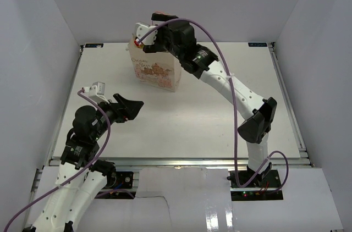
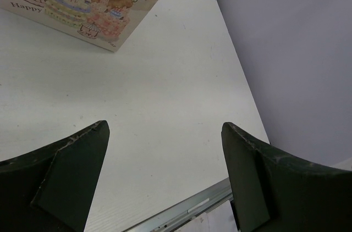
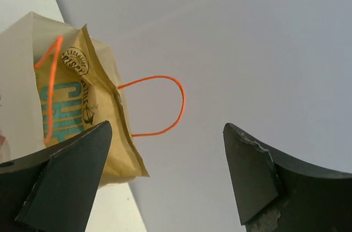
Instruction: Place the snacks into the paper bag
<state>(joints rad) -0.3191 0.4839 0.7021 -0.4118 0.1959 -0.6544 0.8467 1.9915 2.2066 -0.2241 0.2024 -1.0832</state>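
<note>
While the right arm stretches from the near right edge of the table point(image 1: 220, 127) toward the far edge, its right gripper point(image 3: 165, 127) hangs just above the mouth of the paper bag point(image 1: 157, 72). The jaws are spread wide and hold nothing; the pale wall shows between them, with part of the crisp bag and an orange handle.

The paper bag stands upright near the far edge, left of the middle, with its printed side of teddy bears facing the near edge. The crisp bag point(image 3: 104, 111), yellow with teal lettering, sits inside it, its upper part sticking out of the opening. One thin orange cord handle point(image 3: 179, 100) loops out to the side of the crisp bag, and the other crosses in front of its lettering. From the top view the right gripper hides most of the bag's opening, so anything deeper inside cannot be made out.

The left gripper point(image 1: 132, 108) hovers over the near left part of the table, well apart from the paper bag and pointing toward it. Its jaws are also released wide, with bare table surface showing between them.
</note>
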